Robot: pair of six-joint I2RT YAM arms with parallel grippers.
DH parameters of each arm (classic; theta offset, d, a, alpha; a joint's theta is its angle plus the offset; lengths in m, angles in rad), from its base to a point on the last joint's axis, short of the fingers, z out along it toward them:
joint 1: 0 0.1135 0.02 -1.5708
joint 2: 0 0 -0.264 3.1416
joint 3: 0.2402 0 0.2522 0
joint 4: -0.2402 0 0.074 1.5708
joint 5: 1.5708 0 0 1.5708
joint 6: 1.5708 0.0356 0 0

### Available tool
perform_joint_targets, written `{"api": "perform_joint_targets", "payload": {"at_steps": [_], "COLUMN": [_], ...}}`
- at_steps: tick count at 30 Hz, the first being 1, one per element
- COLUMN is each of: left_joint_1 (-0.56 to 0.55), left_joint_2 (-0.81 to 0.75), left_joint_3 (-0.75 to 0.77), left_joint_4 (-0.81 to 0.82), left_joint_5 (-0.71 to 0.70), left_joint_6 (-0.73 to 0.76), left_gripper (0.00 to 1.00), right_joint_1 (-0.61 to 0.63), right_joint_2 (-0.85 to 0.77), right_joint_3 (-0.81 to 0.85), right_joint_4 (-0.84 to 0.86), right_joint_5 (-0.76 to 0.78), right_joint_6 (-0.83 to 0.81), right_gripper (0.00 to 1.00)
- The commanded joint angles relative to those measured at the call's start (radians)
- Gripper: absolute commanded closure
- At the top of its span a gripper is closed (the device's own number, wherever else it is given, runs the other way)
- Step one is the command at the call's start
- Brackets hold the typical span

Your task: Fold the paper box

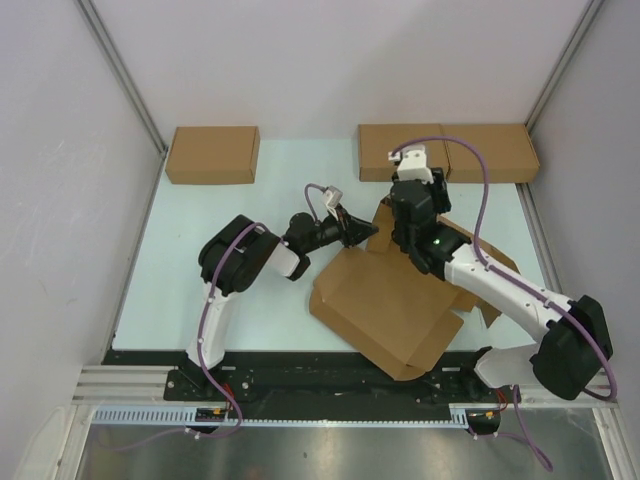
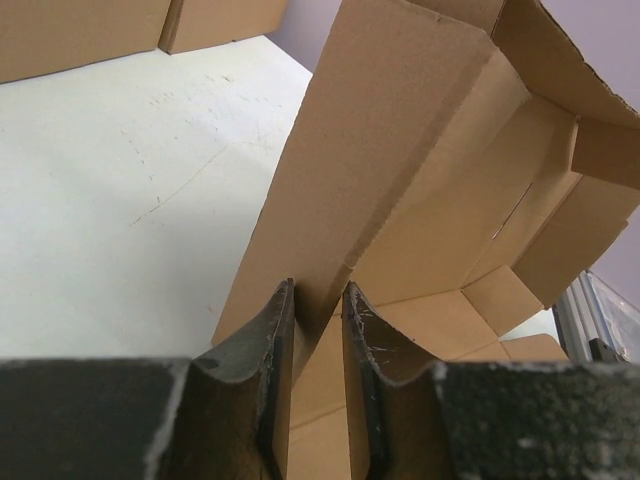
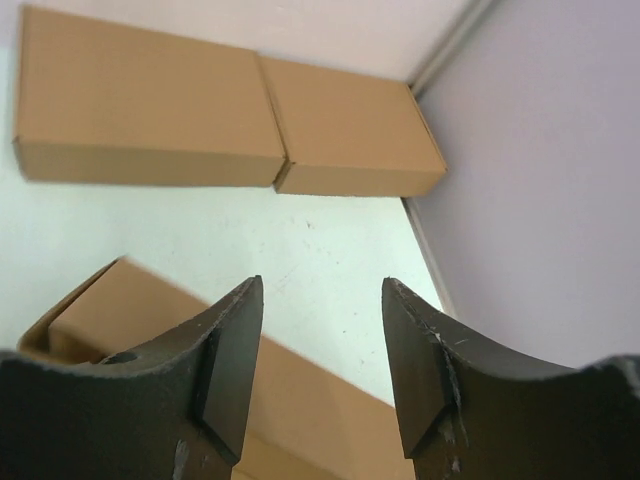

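Left end effector (image 2: 315, 292) pinches a raised wall of the paper box (image 1: 385, 300) at 11 o'clock; hold it upright; right end effector (image 3: 321, 285) gapes empty.

Pale mint tabletop (image 1: 200, 255), faintly scuffed. Boxed in by plain lilac-grey panels: left wall (image 1: 60, 200), back wall (image 1: 330, 50), right wall (image 1: 600, 160). Slim metal posts (image 1: 120, 70) at both far corners. Toothed aluminium rail (image 1: 330, 422) along near edge. Three closed cardboard boxes (image 1: 212, 154) against back wall, two of them touching. Light even, soft shadows
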Motion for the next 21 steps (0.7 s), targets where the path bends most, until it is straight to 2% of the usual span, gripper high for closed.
{"api": "perform_joint_targets", "payload": {"at_steps": [1, 6, 16, 21], "left_joint_1": [-0.017, -0.019, -0.026, -0.031], "left_joint_2": [-0.018, -0.021, -0.028, -0.037], "left_joint_3": [-0.014, -0.017, -0.024, -0.025], "left_joint_4": [0.393, 0.394, 0.385, 0.382], "left_joint_5": [0.007, 0.007, 0.002, 0.001], "left_joint_6": [0.017, 0.02, 0.036, 0.04], "left_gripper": [0.91, 0.91, 0.91, 0.89], "right_joint_1": [-0.083, -0.154, -0.2, -0.197], "right_joint_2": [0.007, 0.078, 0.192, 0.199], "right_joint_3": [0.035, 0.041, 0.041, 0.041], "right_joint_4": [0.024, 0.004, -0.016, -0.114], "right_joint_5": [-0.035, -0.095, -0.196, -0.211], "right_joint_6": [0.172, 0.231, 0.276, 0.328], "right_gripper": [0.44, 0.43, 0.43, 0.44]}}
